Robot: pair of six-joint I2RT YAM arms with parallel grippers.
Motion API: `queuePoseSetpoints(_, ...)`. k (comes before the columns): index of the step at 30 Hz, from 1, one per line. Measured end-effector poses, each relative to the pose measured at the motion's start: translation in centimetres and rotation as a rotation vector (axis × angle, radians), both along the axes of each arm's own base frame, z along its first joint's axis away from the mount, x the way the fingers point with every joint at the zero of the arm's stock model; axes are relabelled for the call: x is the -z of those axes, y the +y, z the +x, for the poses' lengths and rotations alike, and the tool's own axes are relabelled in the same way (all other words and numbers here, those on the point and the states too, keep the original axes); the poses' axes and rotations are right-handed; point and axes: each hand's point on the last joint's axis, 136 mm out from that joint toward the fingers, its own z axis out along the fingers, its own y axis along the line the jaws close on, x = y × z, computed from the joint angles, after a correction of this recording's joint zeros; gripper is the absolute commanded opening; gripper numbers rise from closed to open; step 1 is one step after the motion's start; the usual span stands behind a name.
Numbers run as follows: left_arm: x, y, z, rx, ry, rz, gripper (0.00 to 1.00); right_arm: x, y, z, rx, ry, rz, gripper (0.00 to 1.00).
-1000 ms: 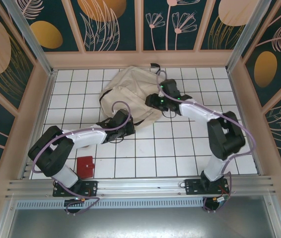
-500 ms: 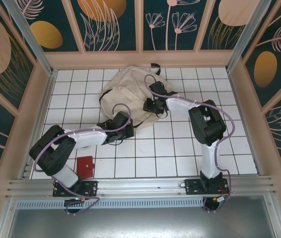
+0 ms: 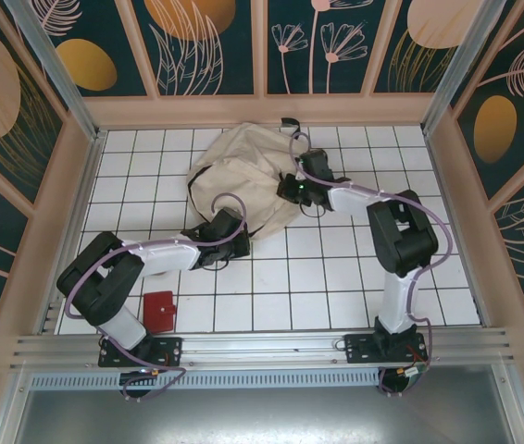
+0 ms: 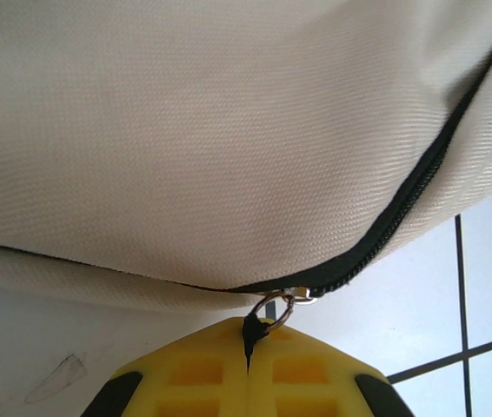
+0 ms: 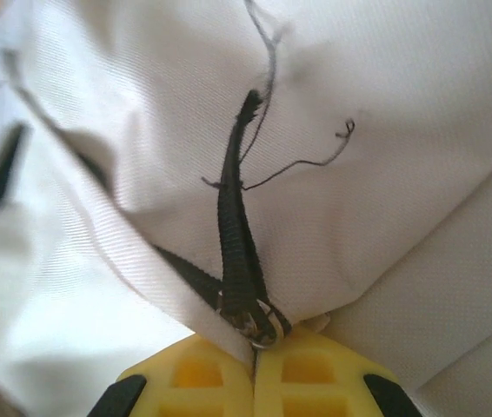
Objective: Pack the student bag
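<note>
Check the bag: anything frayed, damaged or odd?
Yes. Loose black threads stick out of the bag fabric beside the black strip that runs up from the zipper ring, just above the right end effector, which is shut on that ring. It looks like fraying. The bag also lies crumpled on the table.

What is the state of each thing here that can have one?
student bag, slumped on the table; zipper closed where the left wrist view shows it
left gripper, shut on the zipper ring pull
right gripper, shut on the black strap pull
red flat item, lying flat on the table
</note>
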Motion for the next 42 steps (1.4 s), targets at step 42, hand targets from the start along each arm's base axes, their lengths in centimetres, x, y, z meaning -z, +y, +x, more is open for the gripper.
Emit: queuePoseSetpoints(42, -5.0, -2.4, 2.6, 0.085, -0.146, -0.056, 0.0, -1.2, 4.8, -10.5, 0.159, 0.481, 0.517, 0.32)
